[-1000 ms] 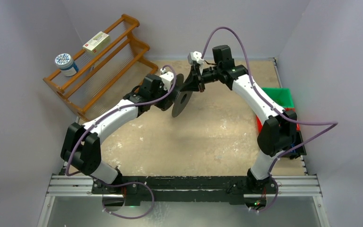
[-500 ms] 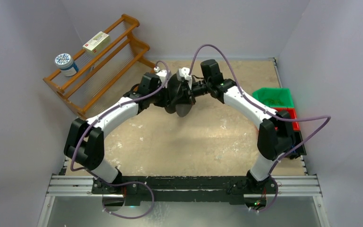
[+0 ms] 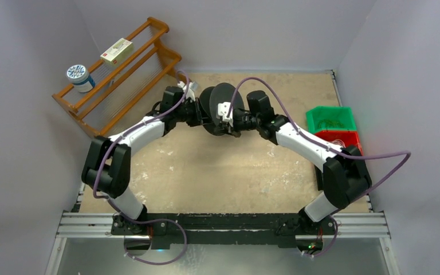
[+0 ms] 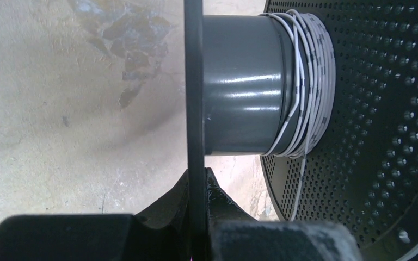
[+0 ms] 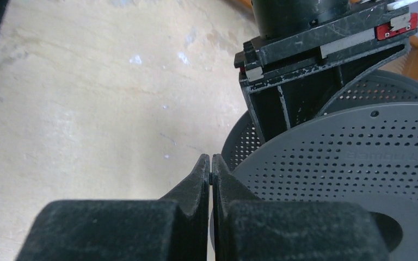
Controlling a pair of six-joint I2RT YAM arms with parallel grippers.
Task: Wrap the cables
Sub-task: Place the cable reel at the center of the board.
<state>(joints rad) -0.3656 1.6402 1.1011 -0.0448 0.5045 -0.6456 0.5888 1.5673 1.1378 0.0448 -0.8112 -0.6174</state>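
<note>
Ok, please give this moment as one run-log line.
left claw: shut on spool rim | right claw: shut, beside spool | cable: several turns on spool

From my feed I see pale lavender-grey walls [image 3: 28,132] boxing in a worn beige table [image 3: 206,172] blotched with dark stains. A wooden rack [image 3: 172,57] stands far left, carrying a box [image 3: 117,50] and a round tin [image 3: 80,78]. A green bin [image 3: 329,117] and a red bin [image 3: 344,139] sit at the right edge under even light.

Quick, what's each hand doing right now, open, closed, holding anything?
Left hand: closed on a flange of the spool.
Right hand: closed; it is not pinching the cable.
</note>
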